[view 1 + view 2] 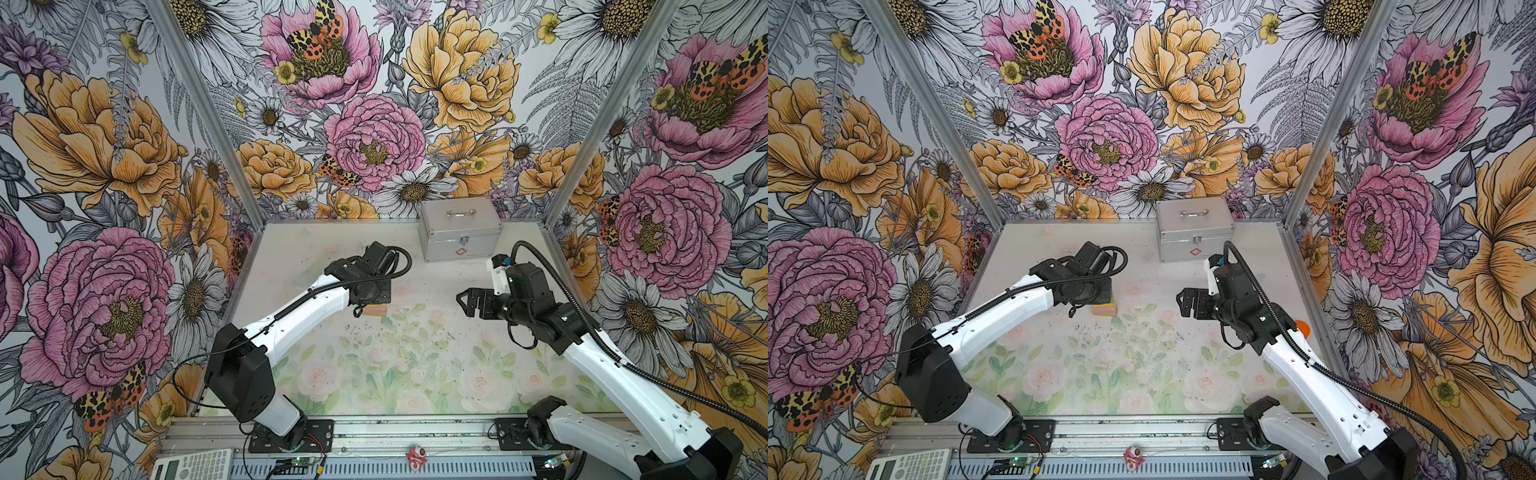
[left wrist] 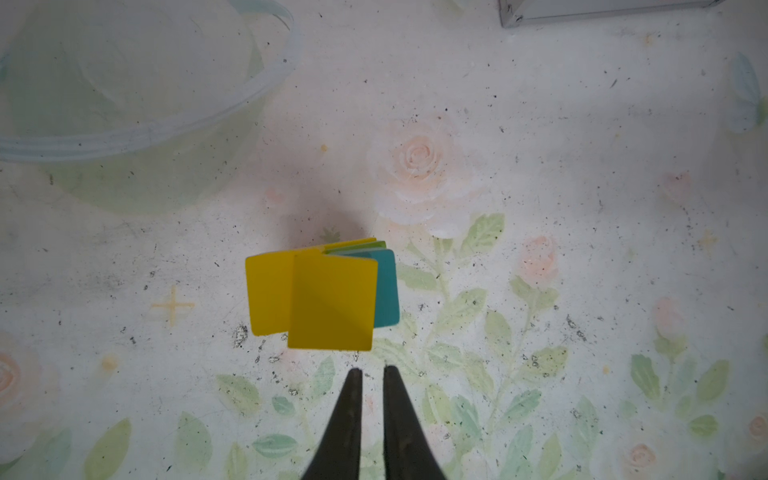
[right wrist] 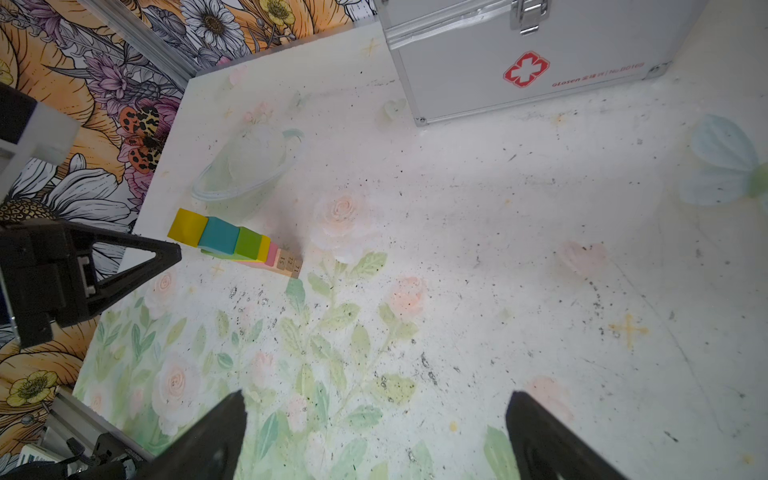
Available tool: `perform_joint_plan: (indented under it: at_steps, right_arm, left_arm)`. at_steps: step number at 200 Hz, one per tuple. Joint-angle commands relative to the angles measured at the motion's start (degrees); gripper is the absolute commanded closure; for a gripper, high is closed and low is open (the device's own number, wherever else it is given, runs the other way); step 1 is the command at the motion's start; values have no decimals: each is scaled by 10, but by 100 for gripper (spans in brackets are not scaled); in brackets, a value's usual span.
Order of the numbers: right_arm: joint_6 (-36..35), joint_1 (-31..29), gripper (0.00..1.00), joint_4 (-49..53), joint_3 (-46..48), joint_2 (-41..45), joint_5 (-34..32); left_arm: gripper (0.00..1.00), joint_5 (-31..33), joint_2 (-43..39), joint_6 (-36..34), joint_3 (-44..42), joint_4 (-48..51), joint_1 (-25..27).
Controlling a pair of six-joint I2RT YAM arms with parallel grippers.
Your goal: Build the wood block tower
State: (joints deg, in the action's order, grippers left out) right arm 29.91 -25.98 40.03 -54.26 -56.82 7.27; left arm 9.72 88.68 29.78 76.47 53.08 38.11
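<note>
At the back of the table (image 1: 415,365), with its faded rose print and dark specks, you have a silver metal case (image 1: 459,228) standing closed, its handle on top and a latch and red cross (image 3: 526,68) on its front. You see bold floral wallpaper (image 1: 104,145) on all three walls. Along the front rail lie a calculator (image 1: 195,463) and a small pink-and-white object (image 1: 415,455).
</note>
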Motion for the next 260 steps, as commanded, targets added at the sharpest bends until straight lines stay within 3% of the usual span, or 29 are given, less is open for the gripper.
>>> perform_joint_plan:
  at_steps: [1, 137, 168, 210, 226, 248, 260]
  right_arm:
    - [-10, -4, 1, 0, -17, -3, -9]
    - [-14, -4, 0, 0, -16, -4, -9]
    - [-16, -4, 0, 0, -19, -5, -9]
    - [-17, -4, 0, 2, -26, 1, -8]
    - [-21, -4, 0, 8, -34, 4, -15]
    - [-38, -4, 0, 22, -53, 8, -34]
    - [-49, -3, 0, 30, -63, 10, -58]
  left_arm:
    - [87, -11, 9, -14, 8, -11, -3]
    - [87, -20, 17, -21, 24, -8, -4]
    - [83, -25, 5, -16, 30, 3, 10]
    - [65, -1, -41, -20, 69, 29, 45]
    - [46, 19, -82, -21, 80, 30, 51]
    - [3, 80, -155, -27, 75, 29, 41]
    - [1, 103, -195, -37, 61, 28, 24]
